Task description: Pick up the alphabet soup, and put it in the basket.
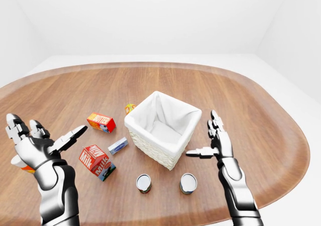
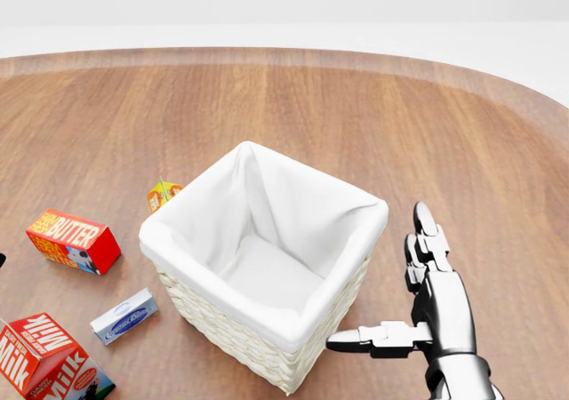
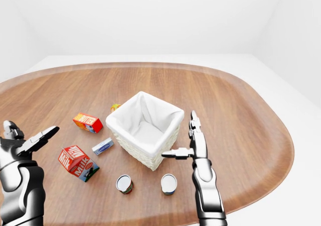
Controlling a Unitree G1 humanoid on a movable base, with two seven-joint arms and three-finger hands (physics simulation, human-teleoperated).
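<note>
Two upright cans [image 1: 144, 183] [image 1: 188, 183] stand on the table below the basket in the left-eye view; I cannot tell which is the alphabet soup. The wicker basket [image 2: 222, 316] with a white cloth lining holds nothing. My right hand [image 2: 391, 284] is open beside the basket's right corner, fingers up and thumb pointing at the basket, above the right can. My left hand [image 1: 47, 133] is open at the far left, palm spread, holding nothing. The cans lie below the head view's bottom edge.
A red butter box [image 2: 73, 240], a milk carton [image 2: 49, 356], a small blue-white box [image 2: 124, 316] and a small orange box [image 2: 163, 194] lie left of the basket. An orange-white thing [image 1: 22, 166] peeks from behind my left hand. The table's rounded edge [image 1: 281, 176] curves at right.
</note>
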